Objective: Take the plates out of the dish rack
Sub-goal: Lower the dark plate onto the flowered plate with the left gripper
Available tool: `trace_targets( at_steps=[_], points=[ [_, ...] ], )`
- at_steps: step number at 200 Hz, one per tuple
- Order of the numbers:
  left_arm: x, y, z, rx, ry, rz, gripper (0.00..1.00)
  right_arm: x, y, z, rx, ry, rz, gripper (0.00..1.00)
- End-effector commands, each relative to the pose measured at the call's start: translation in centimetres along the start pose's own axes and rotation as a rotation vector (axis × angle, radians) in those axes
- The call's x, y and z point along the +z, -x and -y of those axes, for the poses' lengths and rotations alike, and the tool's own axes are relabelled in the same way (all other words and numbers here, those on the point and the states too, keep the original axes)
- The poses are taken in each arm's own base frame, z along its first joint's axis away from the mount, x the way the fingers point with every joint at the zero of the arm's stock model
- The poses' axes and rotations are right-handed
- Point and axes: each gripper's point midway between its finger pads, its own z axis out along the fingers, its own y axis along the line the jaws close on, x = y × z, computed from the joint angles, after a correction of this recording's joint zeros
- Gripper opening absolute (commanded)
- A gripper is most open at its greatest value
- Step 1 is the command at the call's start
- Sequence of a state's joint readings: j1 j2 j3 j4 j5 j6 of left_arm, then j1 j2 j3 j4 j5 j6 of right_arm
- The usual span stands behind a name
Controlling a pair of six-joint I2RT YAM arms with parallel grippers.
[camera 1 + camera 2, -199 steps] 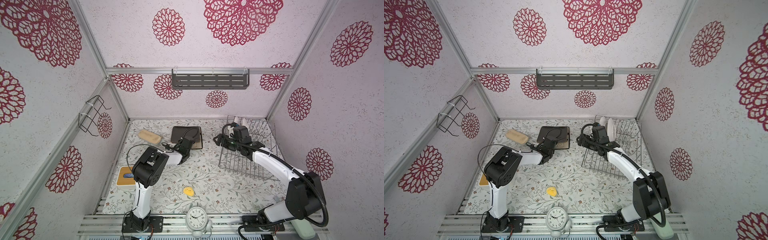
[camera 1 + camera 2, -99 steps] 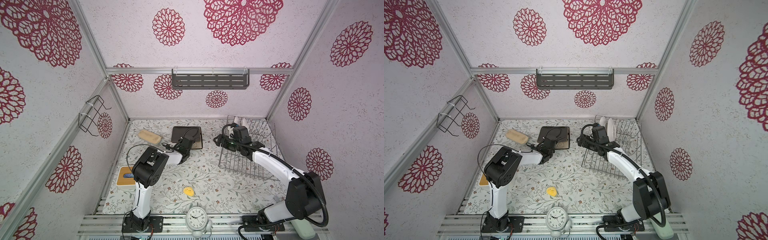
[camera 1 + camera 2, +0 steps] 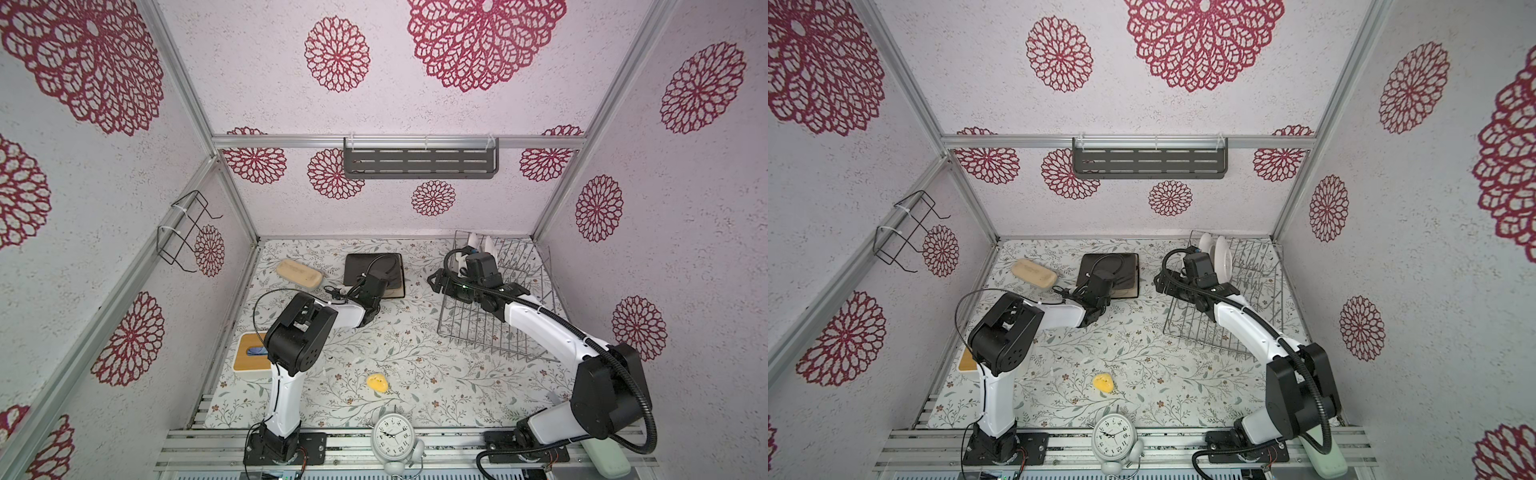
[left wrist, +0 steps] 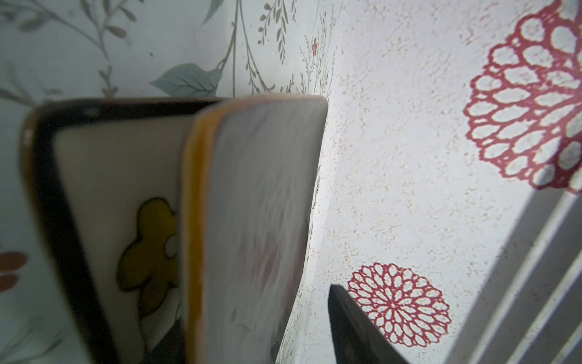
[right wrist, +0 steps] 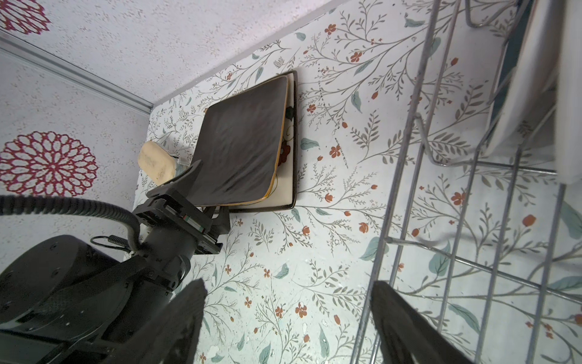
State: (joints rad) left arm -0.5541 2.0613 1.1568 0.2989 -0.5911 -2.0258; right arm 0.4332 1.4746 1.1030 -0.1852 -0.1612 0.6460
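Observation:
Two square plates lie stacked on the mat at the back middle. The dark brown plate (image 3: 365, 268) (image 3: 1100, 266) (image 5: 239, 148) (image 4: 261, 205) rests on the cream flowered plate (image 5: 286, 189) (image 4: 119, 189). My left gripper (image 3: 385, 290) (image 3: 1113, 286) (image 5: 208, 197) is open at the stack's near edge, and its one visible finger (image 4: 349, 321) stands clear of the dark plate. Two round white plates (image 3: 490, 249) (image 3: 1223, 255) (image 5: 529, 94) stand upright at the far end of the dish rack (image 3: 511, 316) (image 3: 1237, 307) (image 5: 472, 220). My right gripper (image 3: 436, 282) (image 3: 1160, 282) (image 5: 289, 321) hangs open and empty at the rack's left side.
A beige oblong block (image 3: 299, 272) lies left of the stack. A wood-topped box (image 3: 249, 355) sits by the left wall, and a yellow piece (image 3: 377, 383) lies on the front of the mat. An alarm clock (image 3: 392, 436) stands on the front rail. A grey shelf (image 3: 419, 164) and a black wire holder (image 3: 183, 228) hang on the walls.
My left gripper's jaws have opened, letting go of the dark square plate on the stack. Neither arm has visibly shifted, and the right gripper stays open.

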Motion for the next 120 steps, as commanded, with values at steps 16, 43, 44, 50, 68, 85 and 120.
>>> trace_targets(
  at_steps=[16,43,44,50,68,85,120],
  points=[
    [-0.9,-1.0,3.9,-0.051,-0.073,-0.020,0.70,-1.2,1.9,-1.5,-0.035,0.022,0.061,0.86],
    [-1.1,-1.1,3.9,-0.039,-0.060,-0.018,0.76,-1.3,1.9,-1.4,-0.035,0.020,0.060,0.85],
    [-1.1,-1.1,3.9,-0.038,-0.059,-0.019,0.76,-1.3,1.9,-1.4,-0.035,0.020,0.061,0.85],
    [-1.2,-1.1,3.9,-0.037,-0.054,-0.018,0.77,-1.2,1.8,-1.4,-0.033,0.019,0.058,0.85],
    [-1.4,-1.1,3.9,-0.025,-0.043,-0.017,0.79,-1.3,1.9,-1.4,-0.033,0.021,0.062,0.85],
    [-1.7,-1.1,3.8,-0.010,-0.026,-0.013,0.82,-1.3,1.9,-1.5,-0.035,0.022,0.064,0.86],
    [-2.0,-1.0,3.7,0.003,-0.007,-0.011,0.87,-1.3,1.9,-1.5,-0.033,0.028,0.068,0.86]
  ],
)
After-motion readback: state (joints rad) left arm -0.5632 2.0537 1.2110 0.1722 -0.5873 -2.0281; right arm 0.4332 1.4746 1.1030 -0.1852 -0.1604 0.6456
